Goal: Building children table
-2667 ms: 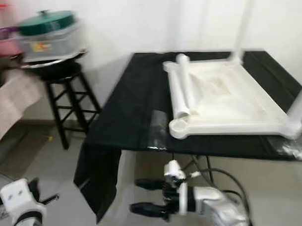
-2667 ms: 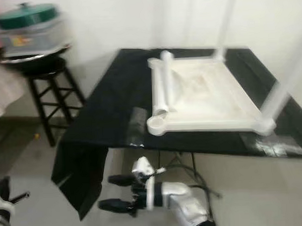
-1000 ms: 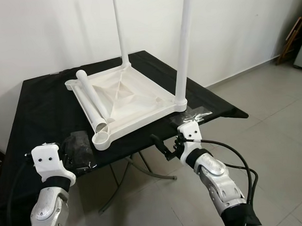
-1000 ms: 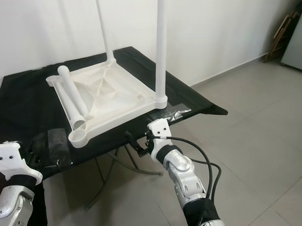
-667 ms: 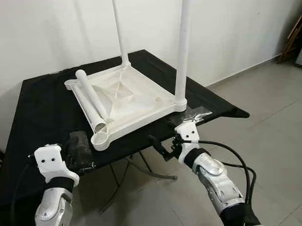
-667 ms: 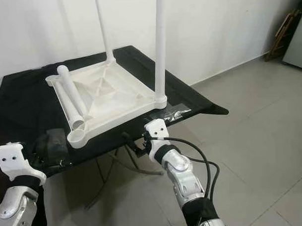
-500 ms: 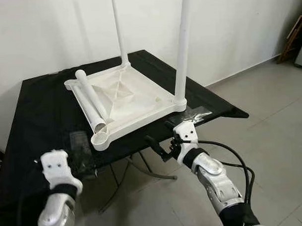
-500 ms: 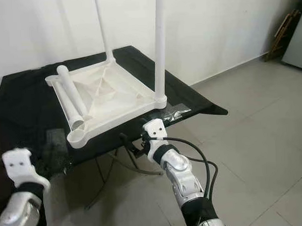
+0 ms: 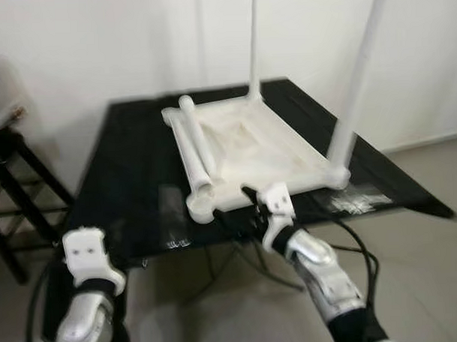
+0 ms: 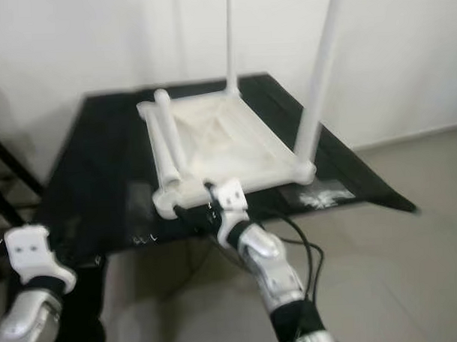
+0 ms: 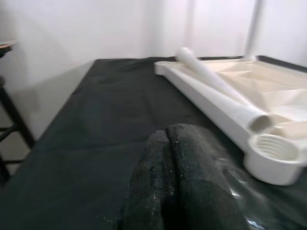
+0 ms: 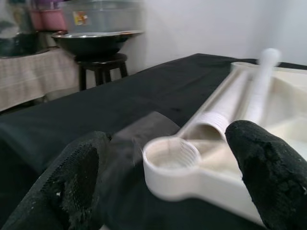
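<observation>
White table top (image 9: 250, 144) lay upside down on the black tabletop (image 9: 135, 170), two legs (image 9: 353, 84) standing upright at its right corners. A loose leg (image 9: 196, 146) rested along its left edge, beside an empty socket (image 12: 170, 155) at the near-left corner. The right end effector (image 10: 192, 211) hovered near that socket, fingers (image 12: 266, 175) spread. The left end effector (image 11: 180, 187), fingers pressed together, sat at the tabletop's near edge.

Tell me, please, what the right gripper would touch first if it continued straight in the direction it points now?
Most likely the empty threaded socket at the near corner of the upturned white tabletop. The right gripper is open, and that socket sits between its fingers. The loose leg lies just behind; depth is uncertain.
</observation>
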`<state>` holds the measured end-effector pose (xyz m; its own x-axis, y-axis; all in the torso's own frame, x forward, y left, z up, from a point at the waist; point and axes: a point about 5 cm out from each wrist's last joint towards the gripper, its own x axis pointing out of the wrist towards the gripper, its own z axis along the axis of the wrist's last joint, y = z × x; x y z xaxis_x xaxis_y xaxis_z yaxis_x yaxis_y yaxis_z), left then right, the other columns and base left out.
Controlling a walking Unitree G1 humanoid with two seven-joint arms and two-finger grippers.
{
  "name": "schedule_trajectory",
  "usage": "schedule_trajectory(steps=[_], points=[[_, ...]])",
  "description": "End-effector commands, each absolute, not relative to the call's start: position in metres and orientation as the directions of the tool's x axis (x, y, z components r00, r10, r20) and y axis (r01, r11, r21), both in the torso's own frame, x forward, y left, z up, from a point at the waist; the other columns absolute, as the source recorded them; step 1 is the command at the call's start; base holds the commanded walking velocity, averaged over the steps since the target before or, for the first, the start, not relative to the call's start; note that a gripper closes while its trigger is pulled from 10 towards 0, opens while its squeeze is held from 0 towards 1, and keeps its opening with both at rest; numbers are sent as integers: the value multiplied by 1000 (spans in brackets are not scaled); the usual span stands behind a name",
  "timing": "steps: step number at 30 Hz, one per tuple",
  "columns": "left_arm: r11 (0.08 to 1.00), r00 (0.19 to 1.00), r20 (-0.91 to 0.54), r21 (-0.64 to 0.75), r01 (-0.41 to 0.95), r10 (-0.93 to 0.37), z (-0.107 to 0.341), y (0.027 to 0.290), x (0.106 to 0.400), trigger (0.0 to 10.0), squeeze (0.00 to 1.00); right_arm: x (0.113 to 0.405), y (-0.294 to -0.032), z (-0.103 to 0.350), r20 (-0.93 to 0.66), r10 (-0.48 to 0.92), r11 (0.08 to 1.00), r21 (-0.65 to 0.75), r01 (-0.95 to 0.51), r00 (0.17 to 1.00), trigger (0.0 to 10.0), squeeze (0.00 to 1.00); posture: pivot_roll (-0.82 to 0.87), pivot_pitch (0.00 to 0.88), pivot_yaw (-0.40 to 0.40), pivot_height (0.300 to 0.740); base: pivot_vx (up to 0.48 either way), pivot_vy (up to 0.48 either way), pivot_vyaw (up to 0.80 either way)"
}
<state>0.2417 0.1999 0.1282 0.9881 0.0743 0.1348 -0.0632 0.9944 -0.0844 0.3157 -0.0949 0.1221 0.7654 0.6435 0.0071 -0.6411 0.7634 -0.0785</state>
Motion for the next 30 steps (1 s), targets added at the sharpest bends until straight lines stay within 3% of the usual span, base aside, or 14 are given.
schedule_trajectory(steps=[1,18,24,25,26,27,29,30], points=[[994,989,117,-73,-77,85,124,204,240,10000,0,313,-89,123,34,656,755,-27,-655,754,10000,0,-104,0,42,740,382,0,800],[998,987,159,-66,-24,34,134,199,243,10000,0,309,-80,112,-39,685,720,-116,-684,728,10000,0,-96,0,43,740,377,0,0],[997,983,174,-39,62,-54,139,192,242,10000,0,308,-80,110,-52,684,718,-123,-685,727,10000,0,-94,0,44,740,40,0,0],[994,980,173,-18,107,-103,139,188,241,10000,757,308,-80,109,-54,683,719,-124,-684,728,10000,0,-95,0,43,740,0,0,0],[990,976,172,-4,138,-136,140,186,241,10000,757,309,-80,109,-56,682,720,-124,-683,729,10000,0,-95,0,43,740,0,0,0],[985,971,166,50,163,-170,141,184,240,10000,1000,309,-80,108,-60,679,722,-126,-680,732,10000,0,-95,0,43,740,0,0,0],[948,957,128,219,229,-260,144,179,240,10000,1000,311,-82,107,-75,662,735,-133,-665,746,10000,0,-94,0,40,740,0,0,0],[941,954,121,242,238,-273,144,178,240,10000,1000,312,-83,106,-78,657,738,-134,-661,749,10000,0,-94,0,40,740,0,0,0]])
